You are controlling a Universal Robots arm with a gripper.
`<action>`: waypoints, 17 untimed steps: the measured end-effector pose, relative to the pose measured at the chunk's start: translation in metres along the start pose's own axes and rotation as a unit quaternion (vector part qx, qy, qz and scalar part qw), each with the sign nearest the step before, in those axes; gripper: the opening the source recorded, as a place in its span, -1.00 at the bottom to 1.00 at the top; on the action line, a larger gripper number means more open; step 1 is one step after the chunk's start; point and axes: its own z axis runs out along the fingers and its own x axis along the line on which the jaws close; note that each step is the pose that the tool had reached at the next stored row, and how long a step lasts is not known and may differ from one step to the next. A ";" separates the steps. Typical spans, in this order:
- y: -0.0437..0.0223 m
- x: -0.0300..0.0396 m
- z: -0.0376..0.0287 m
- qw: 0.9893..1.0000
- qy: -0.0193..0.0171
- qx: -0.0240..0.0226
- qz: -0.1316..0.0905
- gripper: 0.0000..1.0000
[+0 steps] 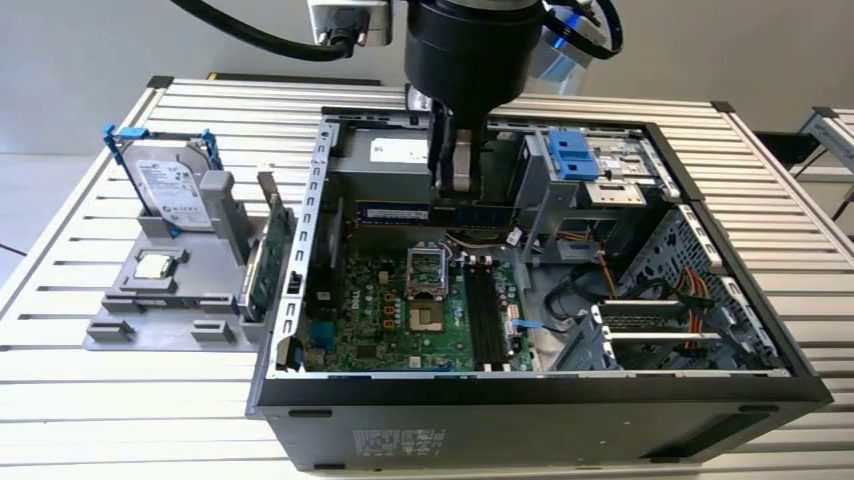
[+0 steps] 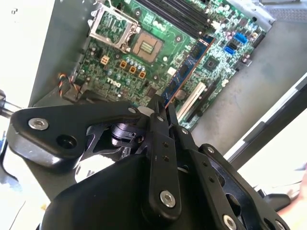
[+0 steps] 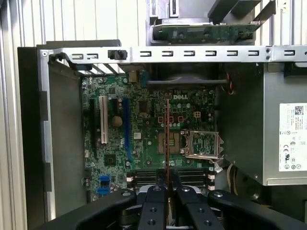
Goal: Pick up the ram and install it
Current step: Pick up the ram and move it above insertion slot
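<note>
Black two-finger claw [image 3: 168, 188] clamped on slim bluish memory stick, the ram [image 3: 167, 139]. Long black motherboard slots [image 1: 483, 310] lie below claw, crosswise to ram. Risk: lowered unturned, it would likely jam across them.

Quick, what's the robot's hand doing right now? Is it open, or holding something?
Hand: closed, holding the memory stick.

Exterior view overlooks case [image 1: 534, 425]; both wrist views, probably nearer, share motherboard [image 2: 120, 72] [image 3: 144, 120].

Gripped middle of the ram [image 3: 167, 143], hidden between the jaws
</note>
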 end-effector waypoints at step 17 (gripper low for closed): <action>-0.0259 -0.0011 -0.0004 1.000 0.000 0.000 0.000 -1.00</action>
